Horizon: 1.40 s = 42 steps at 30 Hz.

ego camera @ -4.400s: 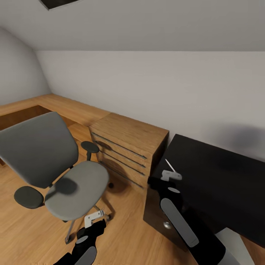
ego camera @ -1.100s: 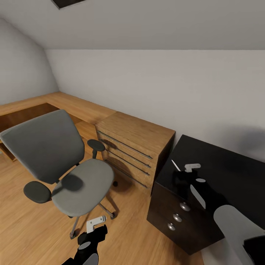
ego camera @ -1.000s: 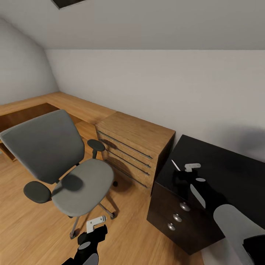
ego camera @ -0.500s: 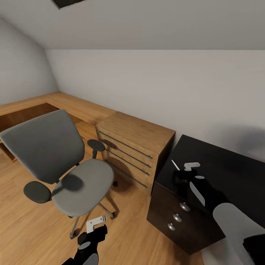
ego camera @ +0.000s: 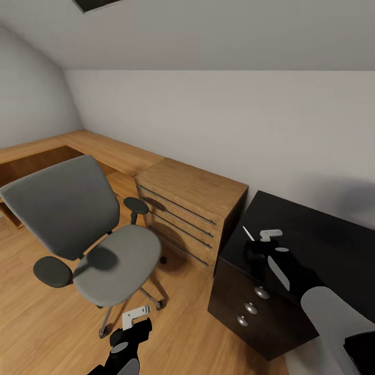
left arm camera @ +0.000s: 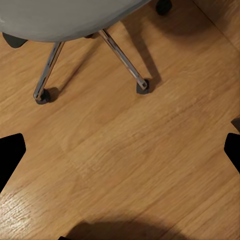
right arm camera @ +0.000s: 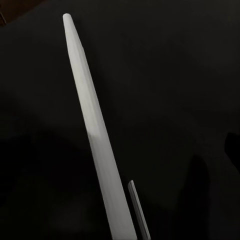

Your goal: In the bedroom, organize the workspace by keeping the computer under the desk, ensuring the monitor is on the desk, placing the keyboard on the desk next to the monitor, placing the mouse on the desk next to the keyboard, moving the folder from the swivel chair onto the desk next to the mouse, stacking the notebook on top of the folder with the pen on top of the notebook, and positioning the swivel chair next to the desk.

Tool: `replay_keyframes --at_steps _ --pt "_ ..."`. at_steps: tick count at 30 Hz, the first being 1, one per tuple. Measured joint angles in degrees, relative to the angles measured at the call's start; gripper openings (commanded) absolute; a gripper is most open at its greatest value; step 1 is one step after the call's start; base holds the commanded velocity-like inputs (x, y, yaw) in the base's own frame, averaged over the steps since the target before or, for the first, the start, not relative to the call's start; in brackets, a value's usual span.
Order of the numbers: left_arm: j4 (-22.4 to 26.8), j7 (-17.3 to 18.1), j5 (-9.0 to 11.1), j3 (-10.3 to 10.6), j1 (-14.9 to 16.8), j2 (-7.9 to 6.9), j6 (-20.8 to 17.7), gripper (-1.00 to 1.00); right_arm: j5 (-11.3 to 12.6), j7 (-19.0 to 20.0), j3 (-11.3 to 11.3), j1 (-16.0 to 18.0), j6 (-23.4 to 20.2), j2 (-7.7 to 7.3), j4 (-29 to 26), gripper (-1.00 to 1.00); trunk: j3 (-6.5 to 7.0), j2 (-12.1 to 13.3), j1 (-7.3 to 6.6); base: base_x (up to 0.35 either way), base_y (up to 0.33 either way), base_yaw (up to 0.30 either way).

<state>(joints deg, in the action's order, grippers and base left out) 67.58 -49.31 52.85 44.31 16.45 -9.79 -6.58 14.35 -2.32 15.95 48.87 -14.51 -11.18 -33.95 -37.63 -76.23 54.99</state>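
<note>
walls: pale grey wall (ego camera: 219, 120); sloped ceiling (ego camera: 208, 31) | floor: wood floor (ego camera: 31, 323) | furniture: wooden chest (ego camera: 190, 205) against wall; low wooden bench (ego camera: 78, 146) along corner

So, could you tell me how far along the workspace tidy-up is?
Looks done: clearing the swivel chair, its seat bare. In hand: nothing; the right gripper is open above the desk. Left: placing the pen, and bringing the chair, standing apart, beside the desk.

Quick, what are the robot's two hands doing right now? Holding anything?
Left gripper: open, holding nothing, above the floor near the chair.
Right gripper: open, holding nothing, over the desk.
</note>
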Motion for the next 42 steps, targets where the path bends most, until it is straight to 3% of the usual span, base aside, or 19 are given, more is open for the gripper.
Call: replay_keyframes --at_steps 8,9,35,42 --pt "0.0 0.0 0.0 0.0 0.0 0.00 0.0 1.00 0.0 0.0 0.0 0.0 -0.1 0.00 0.0 1.00 0.00 0.0 0.00 0.000 0.000 0.000" --pt "0.0 0.0 0.0 0.0 0.0 0.00 0.0 1.00 0.0 0.0 0.0 0.0 -0.1 0.00 0.0 -1.00 0.00 0.0 0.00 0.000 0.000 0.000" --pt "0.0 0.0 0.1 0.1 0.0 0.00 0.0 1.00 0.5 0.1 0.1 0.0 -0.2 0.03 -0.1 -1.00 0.00 0.0 0.00 0.000 0.000 0.000" --pt "0.0 -0.1 0.0 1.6 0.0 0.00 0.0 1.00 0.5 0.1 0.1 0.0 -0.2 0.03 -0.1 -1.00 0.00 0.0 0.00 0.000 0.000 0.000"
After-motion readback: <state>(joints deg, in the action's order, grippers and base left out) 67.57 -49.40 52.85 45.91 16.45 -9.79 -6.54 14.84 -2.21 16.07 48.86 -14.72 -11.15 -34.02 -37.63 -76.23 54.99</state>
